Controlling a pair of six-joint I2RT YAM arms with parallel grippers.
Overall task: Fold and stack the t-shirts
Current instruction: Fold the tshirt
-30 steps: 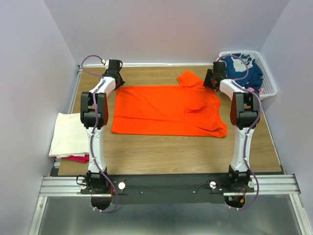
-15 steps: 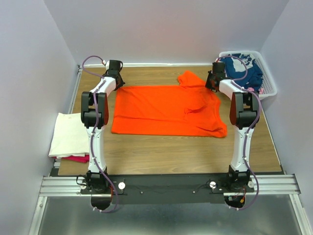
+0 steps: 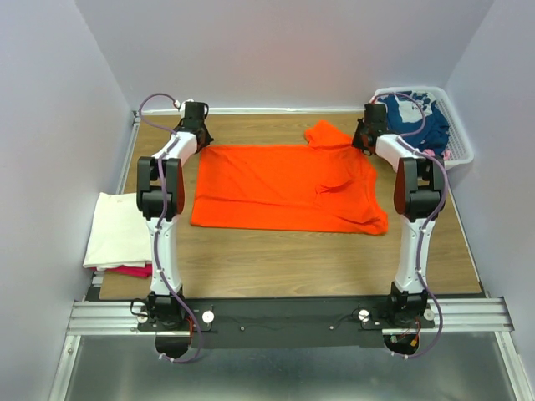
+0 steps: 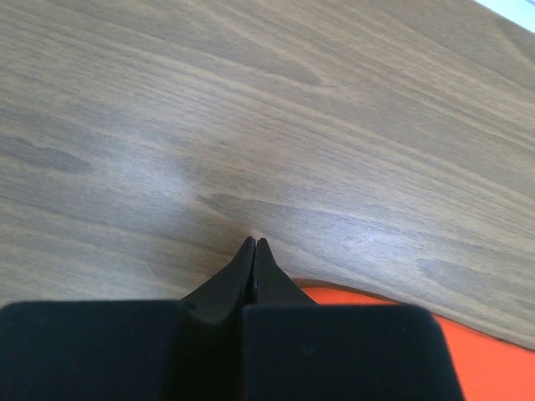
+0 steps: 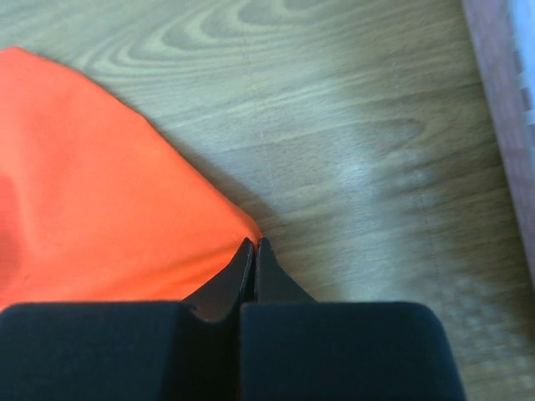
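Nearest, at the left edge of the worktop (image 3: 292, 259), the cream-white t-shirt (image 3: 117, 227) lies folded on the magenta-pink t-shirt (image 3: 134, 270). That stack sits right beside the left arm but looks safe.

The risk lies farther back. The orange t-shirt (image 3: 284, 188) is spread flat mid-worktop, and both arms reach to its far edge. The left end effector (image 4: 254, 244) has its fingers pressed together at the far left corner, its tips over bare wood with orange only beside them. The right end effector (image 5: 253, 242) is likewise closed, its tips right at the point of the cloth's edge at the far right. Whether either has cloth pinched cannot be made out.

If one side holds nothing, or only a sliver, any lift would likely drag the shirt askew or drop that corner. The fold would then land crooked. The sleeve bunched at the far right (already rumpled) could also get trapped inside the fold.

Counted, near to far:
- Four t-shirts show: cream-white, magenta-pink, orange, and the navy blue t-shirt (image 3: 426, 121).
- There are two end effectors.
- One basket (image 3: 462, 154) stands at the far right, holding the navy one and perhaps more.
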